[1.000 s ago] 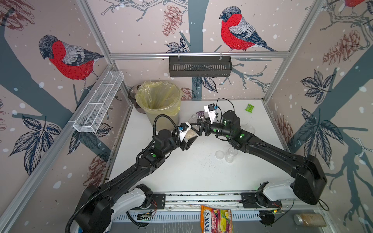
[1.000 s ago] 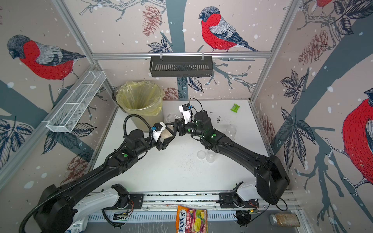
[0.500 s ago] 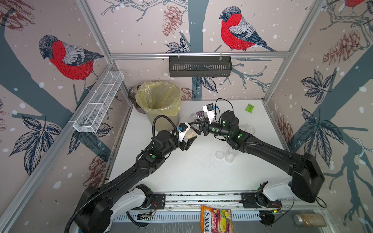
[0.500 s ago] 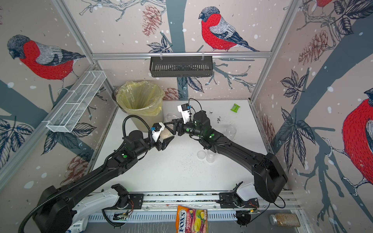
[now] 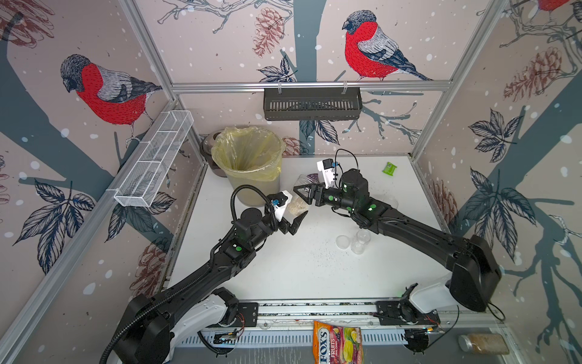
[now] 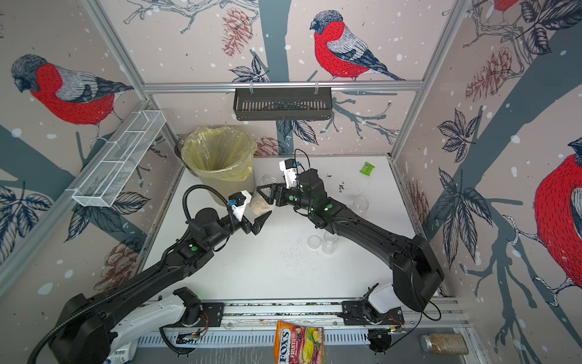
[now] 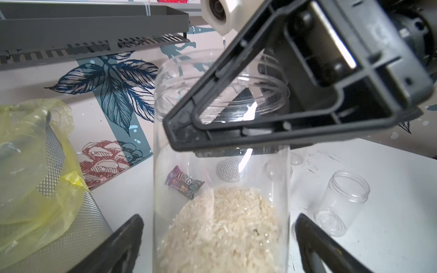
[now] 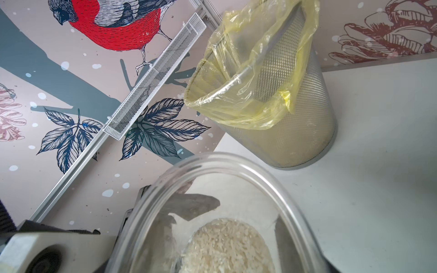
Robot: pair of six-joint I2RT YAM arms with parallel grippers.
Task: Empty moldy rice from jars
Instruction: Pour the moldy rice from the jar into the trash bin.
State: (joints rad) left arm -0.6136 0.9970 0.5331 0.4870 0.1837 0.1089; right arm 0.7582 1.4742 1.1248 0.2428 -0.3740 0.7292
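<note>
The left pincer [image 5: 293, 211] has just sprung apart while the right pincer [image 5: 305, 193] clamped the open jar [image 5: 298, 204], mid-frame beside the bin [image 5: 248, 178] (rice [image 7: 224, 227] still inside). The handover looks done; tipping into the bin comes next.

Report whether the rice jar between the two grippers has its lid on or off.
Off. The jar has a bare, open mouth with its threaded rim showing, and the rice fills only its lower part.
</note>
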